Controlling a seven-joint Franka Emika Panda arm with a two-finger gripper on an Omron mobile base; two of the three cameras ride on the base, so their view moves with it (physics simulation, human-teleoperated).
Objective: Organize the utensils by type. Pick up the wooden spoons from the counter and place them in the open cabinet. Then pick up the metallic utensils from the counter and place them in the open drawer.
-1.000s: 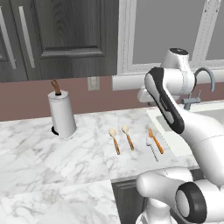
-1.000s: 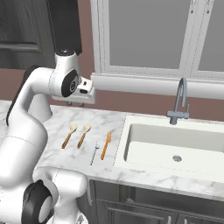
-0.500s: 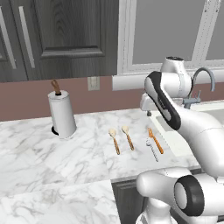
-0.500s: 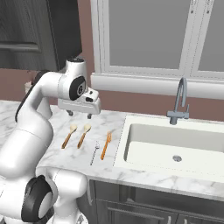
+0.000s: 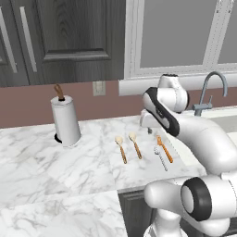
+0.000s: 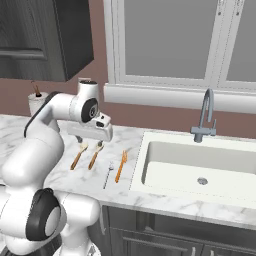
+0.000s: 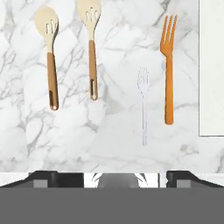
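Four utensils lie side by side on the white marble counter [image 5: 37, 171]. Two wooden spoons [image 7: 51, 65] [image 7: 92, 48] are on the left, also seen as spoons [image 5: 121, 148] [image 6: 79, 154]. To their right lie a silver fork [image 7: 143, 105] [image 5: 160, 157] and an orange fork [image 7: 169, 74] [image 5: 164, 149] [image 6: 120, 166]. My gripper [image 7: 116, 177] [image 6: 91, 137] hangs above the utensils, pointing down, open, with nothing between its fingertips [image 7: 43, 177]. Whether the dark upper cabinet [image 6: 50, 40] is open I cannot tell. The open drawer is out of view.
A paper towel roll [image 5: 65, 121] stands on the counter left of the utensils. The sink [image 6: 200, 165] with its faucet [image 6: 207, 115] lies just right of the orange fork. Windows run along the wall behind.
The hand has come down from a higher position, still pointing down, to over the utensils. Its fingers have spread open. The four utensils lie where they were.
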